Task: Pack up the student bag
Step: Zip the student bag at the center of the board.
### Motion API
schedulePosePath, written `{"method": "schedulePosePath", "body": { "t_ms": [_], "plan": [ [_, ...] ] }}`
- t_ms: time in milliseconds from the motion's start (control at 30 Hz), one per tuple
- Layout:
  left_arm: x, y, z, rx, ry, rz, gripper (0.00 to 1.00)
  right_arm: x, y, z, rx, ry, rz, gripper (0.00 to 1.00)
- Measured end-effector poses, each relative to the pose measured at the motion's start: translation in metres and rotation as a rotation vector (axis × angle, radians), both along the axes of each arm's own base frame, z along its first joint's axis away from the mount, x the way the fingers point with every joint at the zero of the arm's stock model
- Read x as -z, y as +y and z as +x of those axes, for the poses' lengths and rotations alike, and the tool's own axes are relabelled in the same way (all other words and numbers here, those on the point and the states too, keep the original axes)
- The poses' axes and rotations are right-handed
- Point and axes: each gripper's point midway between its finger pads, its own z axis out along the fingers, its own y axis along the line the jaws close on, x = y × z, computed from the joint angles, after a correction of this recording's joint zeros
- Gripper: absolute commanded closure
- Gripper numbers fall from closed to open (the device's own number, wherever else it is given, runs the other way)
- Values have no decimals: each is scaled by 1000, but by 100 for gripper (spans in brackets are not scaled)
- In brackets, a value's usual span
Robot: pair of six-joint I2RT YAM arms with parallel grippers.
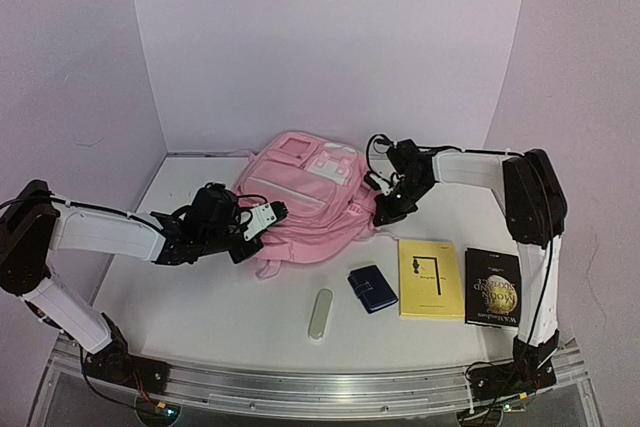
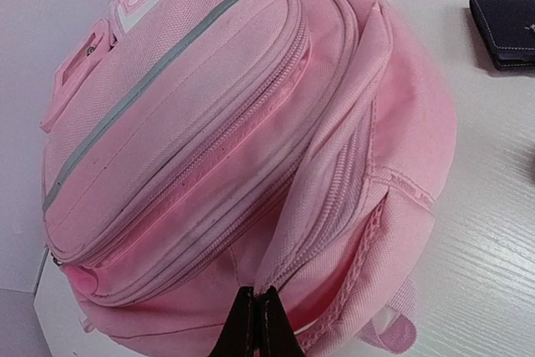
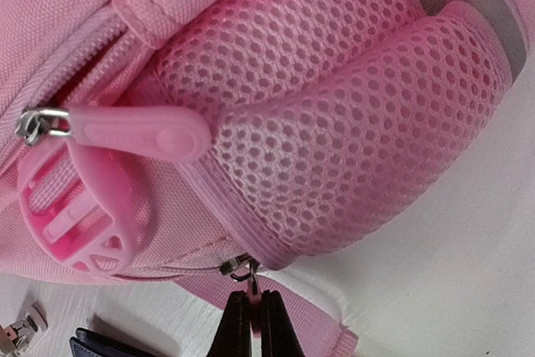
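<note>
The student bag [image 1: 300,197] lies flat at mid-bench [image 1: 220,307]. The right jaws pinch a lower zip pull [image 3: 248,277], apparently to open a pocket. The left jaws, pressed together, seem to nip its fabric as an anchor.

Saw white table [image 1: 200,307] carrying pink student bag [image 1: 300,197] at rear centre. Noted, in front of it, left to right: pale oblong case [image 1: 320,314], navy wallet [image 1: 372,288], yellow book [image 1: 431,278], black book [image 1: 492,287], all lying flat.
</note>
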Motion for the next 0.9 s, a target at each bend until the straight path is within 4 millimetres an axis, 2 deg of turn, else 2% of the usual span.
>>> {"method": "schedulePosePath", "body": {
  "t_ms": [100, 200, 267, 333, 533, 800, 900],
  "plan": [
    [3, 2, -2, -6, 17, -1, 100, 0, 3, -2, -8, 16, 23, 98],
    [7, 4, -4, -10, 41, 6, 100, -2, 7, -7, -19, 43, 60, 68],
    [11, 5, -6, -11, 65, 4, 100, -4, 11, -12, -33, 66, 88, 57],
    [14, 5, -9, -6, 84, 2, 100, -6, 15, -15, -48, 81, 115, 50],
    [16, 3, -12, -2, 109, -12, 100, -24, 24, -15, -68, 82, 171, 49],
    [17, 4, -12, -4, 114, -13, 100, -82, 46, 18, -89, -45, 267, 49],
    [17, 4, -12, -4, 114, -13, 100, -89, 50, 29, -115, -92, 268, 51]
  ]
}}
